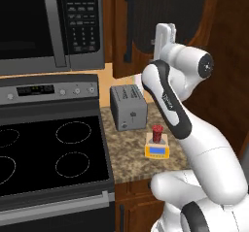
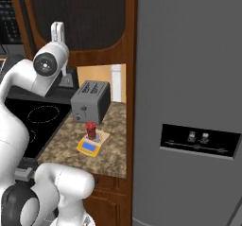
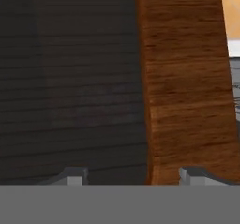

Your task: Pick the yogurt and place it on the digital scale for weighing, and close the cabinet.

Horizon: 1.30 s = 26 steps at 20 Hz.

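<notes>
Dark red yogurt [image 1: 156,133] seen upright on the scale [image 1: 157,151], on the speckled worktop [image 1: 127,148] just in front of the toaster [image 1: 128,108]. Same seen from the right side: cup [image 2: 90,131] standing on the yellow scale [image 2: 89,146], nothing touching it. First half of the task judged done.

Cabinet [image 1: 168,17] left to close. Pincer [image 1: 164,34] raised high against the door, well above the worktop and well apart from the yogurt. In the hand view, pressed close to the door: dark arched panel [image 3: 70,87] on one side, reddish-brown wooden frame [image 3: 187,87] on the other, with the fingertips [image 3: 75,176] rising at the bottom, set wide apart and holding nothing. Handle [image 1: 128,27] seen as a slim dark bar at the door's left edge, beside the microwave [image 1: 51,24].

Whether the door sat fully flush or slightly ajar could not be told. Judged mid-push on the door, with the closing not yet confirmed; nothing else left after that.
</notes>
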Available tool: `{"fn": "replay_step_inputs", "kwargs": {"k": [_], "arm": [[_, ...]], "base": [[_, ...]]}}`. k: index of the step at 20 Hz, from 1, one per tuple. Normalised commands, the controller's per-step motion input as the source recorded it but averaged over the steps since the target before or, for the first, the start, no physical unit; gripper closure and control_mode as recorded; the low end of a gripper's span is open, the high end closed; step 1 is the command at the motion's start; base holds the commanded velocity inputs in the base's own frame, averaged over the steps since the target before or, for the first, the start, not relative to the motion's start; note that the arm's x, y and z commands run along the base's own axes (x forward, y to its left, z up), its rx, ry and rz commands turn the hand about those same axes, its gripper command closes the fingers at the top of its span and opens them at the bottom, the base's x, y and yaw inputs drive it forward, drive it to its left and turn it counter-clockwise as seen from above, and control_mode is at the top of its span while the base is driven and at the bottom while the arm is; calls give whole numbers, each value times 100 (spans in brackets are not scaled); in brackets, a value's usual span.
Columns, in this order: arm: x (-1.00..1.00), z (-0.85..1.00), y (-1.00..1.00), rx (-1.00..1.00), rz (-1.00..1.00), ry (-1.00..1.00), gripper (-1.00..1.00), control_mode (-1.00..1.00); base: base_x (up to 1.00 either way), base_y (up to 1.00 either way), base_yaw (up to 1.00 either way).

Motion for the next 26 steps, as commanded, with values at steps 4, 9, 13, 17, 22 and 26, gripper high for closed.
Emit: {"fn": "replay_step_inputs", "kwargs": {"k": [4, 9, 13, 17, 22, 26], "arm": [[87, -15, 0, 0, 0, 0, -100, -100], [82, -7, 0, 0, 0, 0, -100, -100], [84, 0, 0, 0, 0, 1, -100, -100], [82, 0, -3, 0, 0, 2, -100, -100], [63, -13, -5, 0, 0, 0, -100, -100], [23, -10, -11, 0, 0, 0, -100, -100]], "base": [[0, 0, 0], [0, 0, 0], [0, 0, 0], [0, 0, 0], [0, 0, 0], [0, 0, 0]]}}
